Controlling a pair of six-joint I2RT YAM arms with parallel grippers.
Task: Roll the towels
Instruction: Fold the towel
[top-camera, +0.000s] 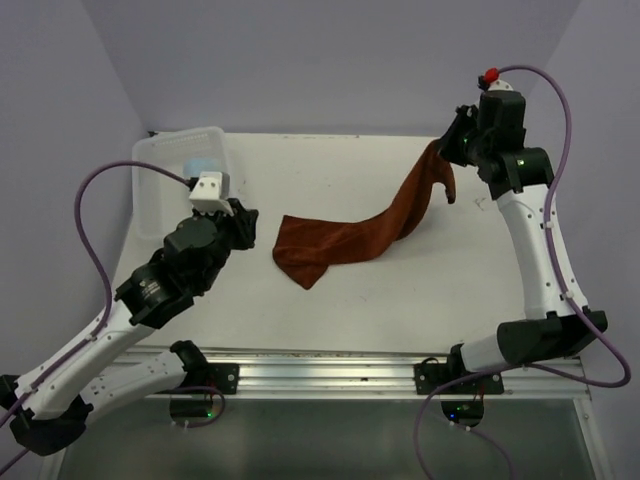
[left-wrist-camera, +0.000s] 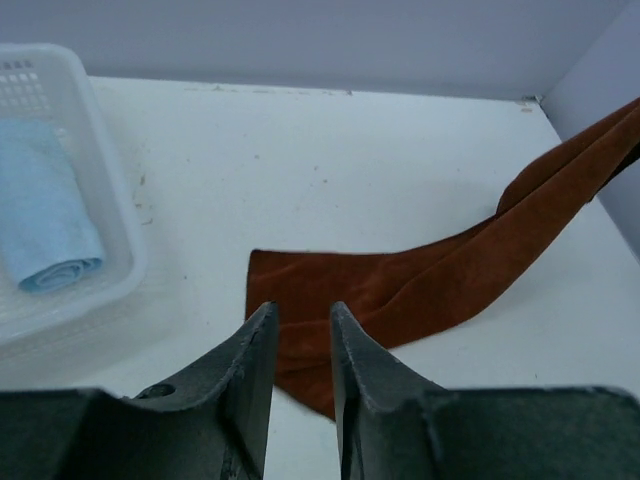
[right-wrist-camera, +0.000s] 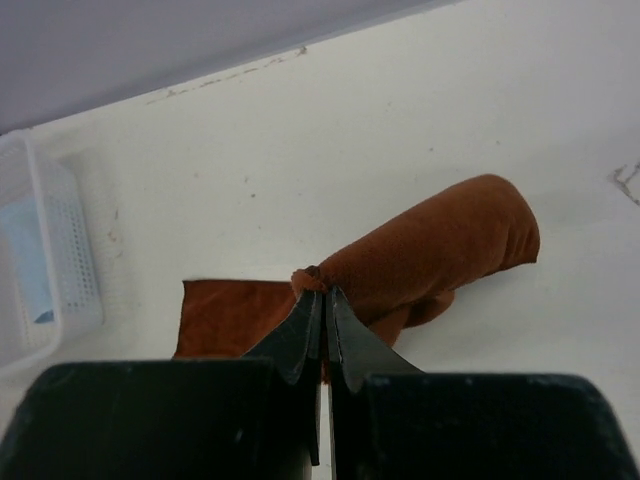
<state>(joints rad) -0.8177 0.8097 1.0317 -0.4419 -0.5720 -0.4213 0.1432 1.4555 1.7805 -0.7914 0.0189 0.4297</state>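
The rust towel (top-camera: 350, 238) lies with its left end flat on the table, and its right end rises to my right gripper (top-camera: 450, 150). That gripper (right-wrist-camera: 323, 292) is shut on a corner of the rust towel (right-wrist-camera: 440, 250), which hangs in a fold beyond its tips. My left gripper (left-wrist-camera: 300, 310) is open with a narrow gap and nothing between its fingers. It hovers just left of the rust towel's (left-wrist-camera: 400, 290) flat end. My left gripper (top-camera: 245, 225) does not touch the cloth. The light blue towel (left-wrist-camera: 40, 210) lies rolled in the basket.
The white mesh basket (top-camera: 160, 160) stands at the table's far left corner, just behind my left gripper, its rim (left-wrist-camera: 110, 180) close on the left. The back wall runs along the table's far edge. The basket (right-wrist-camera: 70, 250) also shows at the left of the right wrist view.
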